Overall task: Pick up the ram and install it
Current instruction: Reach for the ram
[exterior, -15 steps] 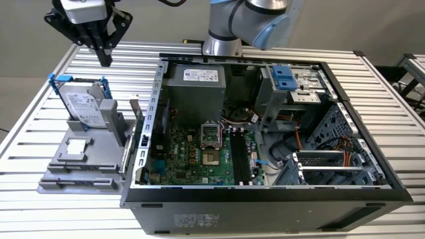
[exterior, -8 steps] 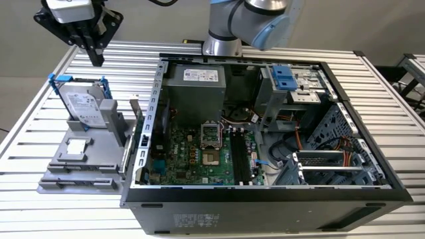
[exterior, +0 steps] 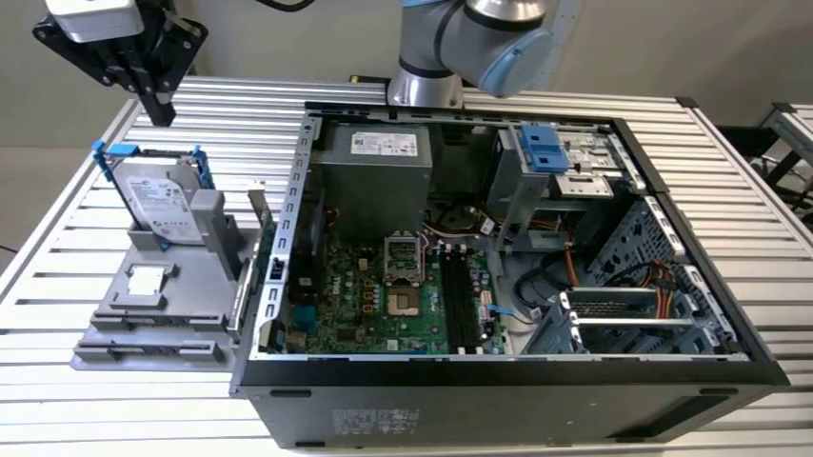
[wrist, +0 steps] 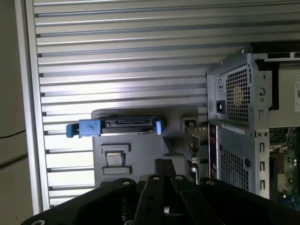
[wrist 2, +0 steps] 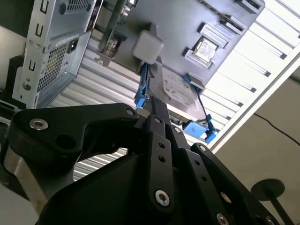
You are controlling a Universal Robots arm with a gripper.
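Gripper [exterior: 162,114] hangs closed, empty, near the hard drive [exterior: 162,202].

Gripper [wrist: 165,161] over a slatted metal table [wrist: 122,56], its two black fingers [wrist: 158,180] pressed flat against each other with nothing between them. Just past the fingertips, a grey holder [wrist: 140,150] carries a hard drive [wrist: 129,124] standing on edge, with a blue handle [wrist: 84,128] at each end. Just beside the holder, a computer case [wrist: 243,154] shows its perforated rear panel and power socket [wrist: 219,107]. A strip of green circuit board [wrist: 286,154] is visible inside the case.
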